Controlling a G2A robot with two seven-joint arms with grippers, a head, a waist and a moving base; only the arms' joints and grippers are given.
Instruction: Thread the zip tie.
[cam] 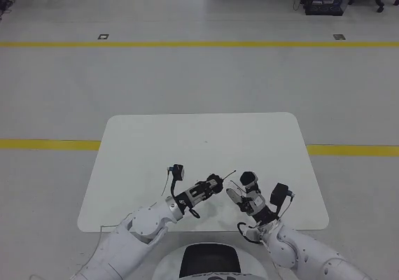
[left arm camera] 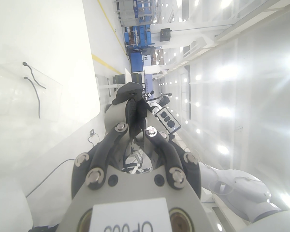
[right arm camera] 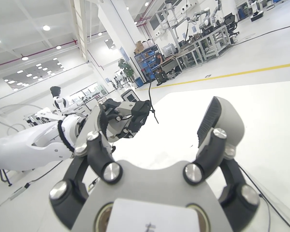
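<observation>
Lower centre, top view: your left tool [cam: 218, 182] pinched the thin black plastic zip tie [right arm camera: 149, 95]; your right tool [cam: 241, 186] gaped alongside, the tail seemingly its next catch.

This is a large robotics lab in a factory-like hall. The white counter [cam: 199, 133] stands on a pale, glossy floor [cam: 199, 77] marked with yellow lines [cam: 185, 44]: one crosses at the counter's 12 o'clock, and another runs past it from 9 to 3 o'clock. Small floor sockets [cam: 103, 36] sit by the far line. Around the hall are blue storage racks [right arm camera: 147, 54], workbenches [right arm camera: 203, 44] carrying robot arms [right arm camera: 204, 18], another white humanoid robot [right arm camera: 59, 102], and a high ceiling with rows of lamps [right arm camera: 46, 27].
</observation>
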